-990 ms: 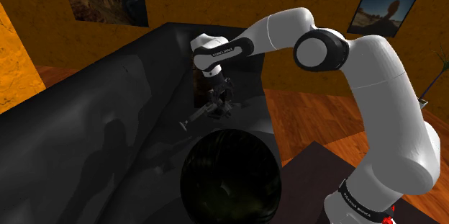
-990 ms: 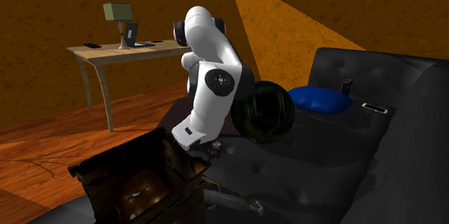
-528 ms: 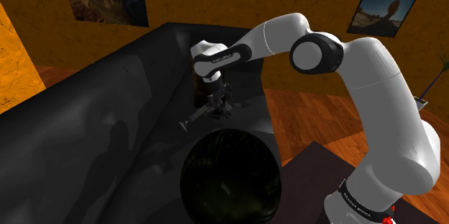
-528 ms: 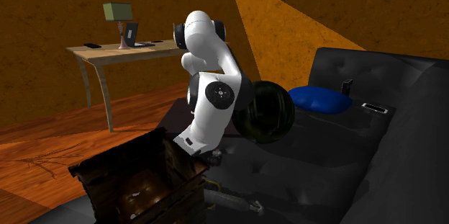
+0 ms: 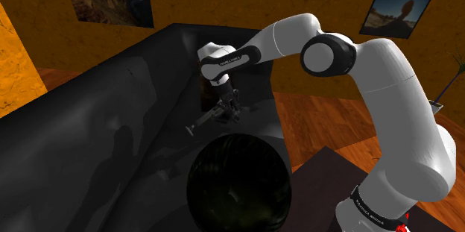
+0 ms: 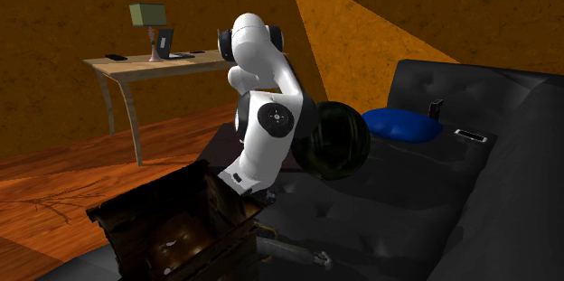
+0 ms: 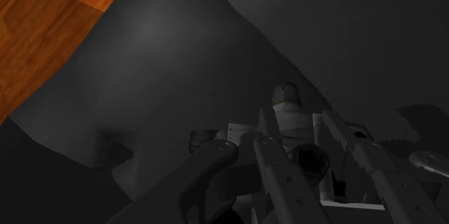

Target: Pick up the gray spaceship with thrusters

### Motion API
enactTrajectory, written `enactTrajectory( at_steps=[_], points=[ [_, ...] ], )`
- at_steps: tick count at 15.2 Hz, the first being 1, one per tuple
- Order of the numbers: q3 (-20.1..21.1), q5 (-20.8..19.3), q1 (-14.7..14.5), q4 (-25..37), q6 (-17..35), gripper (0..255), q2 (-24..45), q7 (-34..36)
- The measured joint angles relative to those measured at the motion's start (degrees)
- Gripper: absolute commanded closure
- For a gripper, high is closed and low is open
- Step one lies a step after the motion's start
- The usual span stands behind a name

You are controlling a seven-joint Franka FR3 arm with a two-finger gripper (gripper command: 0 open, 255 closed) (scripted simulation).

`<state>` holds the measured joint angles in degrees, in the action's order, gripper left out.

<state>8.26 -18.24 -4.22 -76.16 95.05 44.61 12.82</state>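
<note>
The gray spaceship (image 7: 288,104) lies on the seat of a black sofa (image 5: 89,141), near the sofa's far end in the shoulder view. Its pale ribbed body and round thrusters sit between my two black fingers (image 7: 282,179) in the wrist view. My gripper (image 7: 298,135) reaches down onto it and is shut on its body. From the shoulder view the gripper (image 5: 226,104) sits right on top of the small gray spaceship (image 5: 223,114). In the second exterior view the hand (image 6: 258,200) dips behind a wooden crate, so the toy is partly hidden there.
A long gray rod-like part belongs to the spaceship. A large dark ball (image 5: 237,186) rests on the sofa near the stand. A wooden crate (image 6: 172,225), a blue cushion (image 6: 402,126) and a side table with a lamp (image 6: 149,62) are around.
The arm came down onto the spaceship, and the fingers, which stood apart before, have closed on its body.
</note>
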Motion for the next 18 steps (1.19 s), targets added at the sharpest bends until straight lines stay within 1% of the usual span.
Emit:
enactTrajectory(
  at_steps=[7,18],
  points=[
    [0.09,0.25,0.07,0.44,-2.1,255,-1.38,-0.55],
    [0.26,0.68,-0.18,3.86,-8.15,255,-4.22,-1.9]
  ],
)
